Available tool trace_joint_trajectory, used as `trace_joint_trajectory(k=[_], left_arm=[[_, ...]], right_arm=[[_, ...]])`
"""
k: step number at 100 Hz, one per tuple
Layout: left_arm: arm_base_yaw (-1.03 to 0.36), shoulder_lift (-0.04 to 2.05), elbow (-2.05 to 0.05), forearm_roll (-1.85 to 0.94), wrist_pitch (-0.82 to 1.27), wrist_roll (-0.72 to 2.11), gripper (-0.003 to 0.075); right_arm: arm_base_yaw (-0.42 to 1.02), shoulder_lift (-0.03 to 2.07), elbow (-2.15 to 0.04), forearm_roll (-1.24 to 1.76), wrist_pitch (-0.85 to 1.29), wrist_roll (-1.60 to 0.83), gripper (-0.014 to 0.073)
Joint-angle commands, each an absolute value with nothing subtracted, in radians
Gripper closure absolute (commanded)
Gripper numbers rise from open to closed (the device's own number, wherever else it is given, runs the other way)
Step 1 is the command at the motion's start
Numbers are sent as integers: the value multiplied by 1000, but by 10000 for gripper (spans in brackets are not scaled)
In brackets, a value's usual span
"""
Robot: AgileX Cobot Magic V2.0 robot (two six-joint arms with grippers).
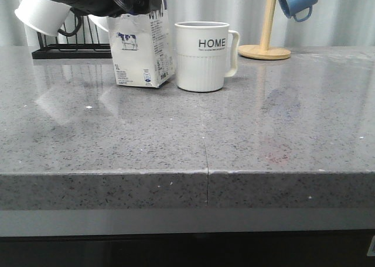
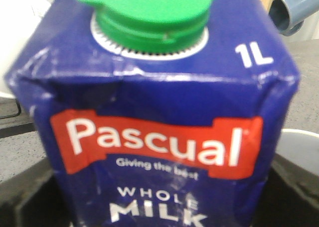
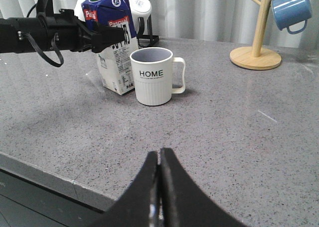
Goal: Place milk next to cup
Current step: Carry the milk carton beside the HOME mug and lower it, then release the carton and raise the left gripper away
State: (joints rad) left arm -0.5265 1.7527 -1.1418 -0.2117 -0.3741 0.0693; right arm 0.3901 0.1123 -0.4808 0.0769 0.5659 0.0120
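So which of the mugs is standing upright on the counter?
The white ribbed mug lettered HOME, right beside the milk carton. The blue mug hangs on the wooden stand, and the other two white mugs sit tilted on the black rack.

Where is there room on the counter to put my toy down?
Bare counter spreads in front of the milk and the cup, and between the cup and the wooden mug tree. It's crowded behind, around the black rack and left gripper.
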Motion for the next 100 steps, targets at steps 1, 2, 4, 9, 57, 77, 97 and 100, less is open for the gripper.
trace_joint_trajectory(k=[1, 2, 4, 9, 57, 77, 97, 100], left_arm=[[-535, 1706, -1174, -217, -428, 65, 92], [-535, 1706, -1174, -217, -428, 65, 82], [-535, 1706, -1174, -217, -428, 65, 75], [-538, 1703, -1174, -217, -428, 65, 68], [-551, 1545, -1081, -220, -347, 92, 73], [-536, 1370, -923, -220, -347, 92, 269], [-453, 1164, -771, -220, -347, 92, 662], [-438, 1128, -745, -220, -347, 92, 711]], right_arm=[[386, 123, -506, 76, 490, 0, 591], [386, 123, -506, 76, 490, 0, 591], [386, 123, -506, 76, 490, 0, 591], [386, 123, -506, 76, 490, 0, 591], [386, 123, -506, 76, 490, 0, 591], [386, 123, -506, 76, 490, 0, 591], [386, 123, -506, 76, 490, 0, 591], [386, 123, -506, 76, 490, 0, 591]])
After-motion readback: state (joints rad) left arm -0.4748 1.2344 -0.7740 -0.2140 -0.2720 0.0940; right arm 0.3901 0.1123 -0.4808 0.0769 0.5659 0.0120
